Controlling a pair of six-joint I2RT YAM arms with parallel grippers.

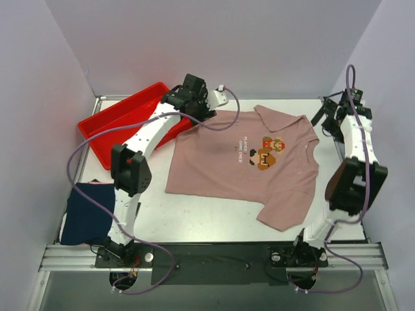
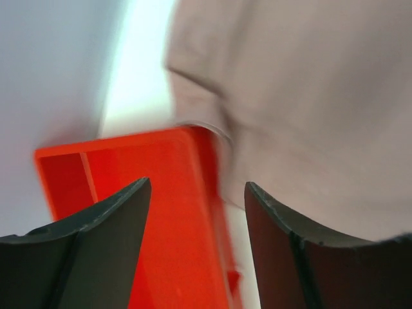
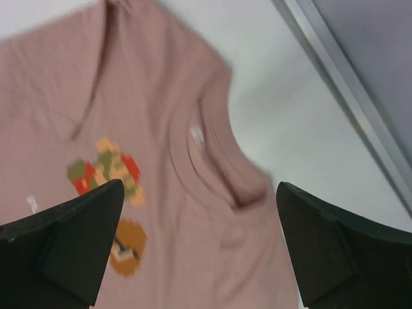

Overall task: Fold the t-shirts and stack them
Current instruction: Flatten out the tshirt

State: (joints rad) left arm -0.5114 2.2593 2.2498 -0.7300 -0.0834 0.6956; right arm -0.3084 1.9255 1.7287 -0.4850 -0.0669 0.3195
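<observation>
At mid-worktop (image 1: 211, 223) the pink shirt (image 1: 240, 162) lies spread flat, print up, not yet folded. Its long axis runs side to side: hem (image 1: 174, 165) toward the left arm, collar (image 1: 314, 146) toward the right arm, the far sleeve turned back over the body and the other pointing to the near edge. The navy shirt (image 1: 87, 212) sits folded at the near left corner, well apart from the pink one.

The left fingers (image 2: 109, 244) are parted with nothing between them, above the far hem corner where the cloth meets the tray (image 1: 110, 126); that view is blurred, but red plastic and pink cloth both show under the gap. The right fingers (image 3: 71, 251) are spread wide and empty, with the collar and chest print below them.

Each arm is nearer its own end of the shirt, so a fold along the long axis would likely want the left taking the far hem corner and the right the far shoulder beside the collar.
</observation>
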